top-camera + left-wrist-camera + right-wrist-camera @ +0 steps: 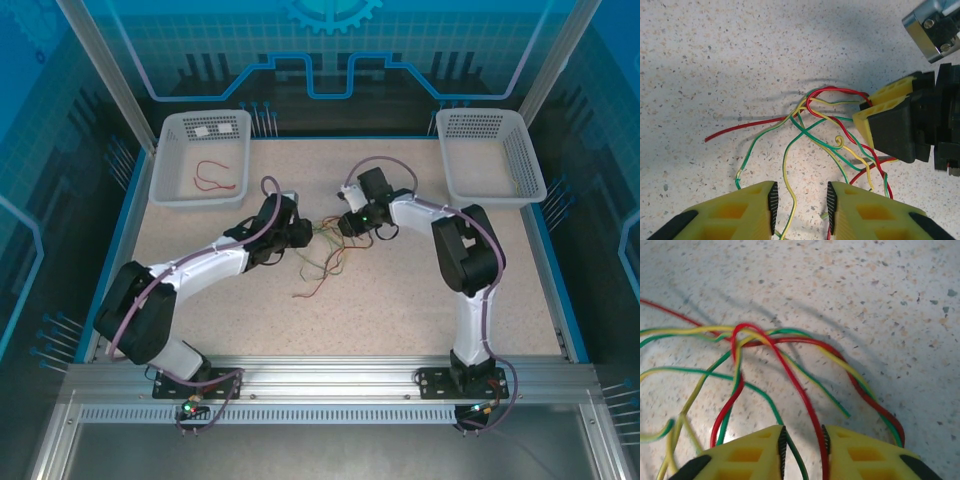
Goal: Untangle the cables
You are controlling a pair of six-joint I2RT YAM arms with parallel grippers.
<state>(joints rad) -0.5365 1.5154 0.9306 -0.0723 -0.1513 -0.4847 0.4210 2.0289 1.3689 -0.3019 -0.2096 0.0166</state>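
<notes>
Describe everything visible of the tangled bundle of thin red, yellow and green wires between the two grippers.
The tangled bundle of thin red, yellow and green wires lies mid-table on the speckled tabletop. Glossy, wavy strands cross in a knot under a red loop; loose ends fan towards the near edge. The right gripper is closing on a red strand beside the knot. A yellow strand lies below the open left gripper, seemingly untouched.
</notes>
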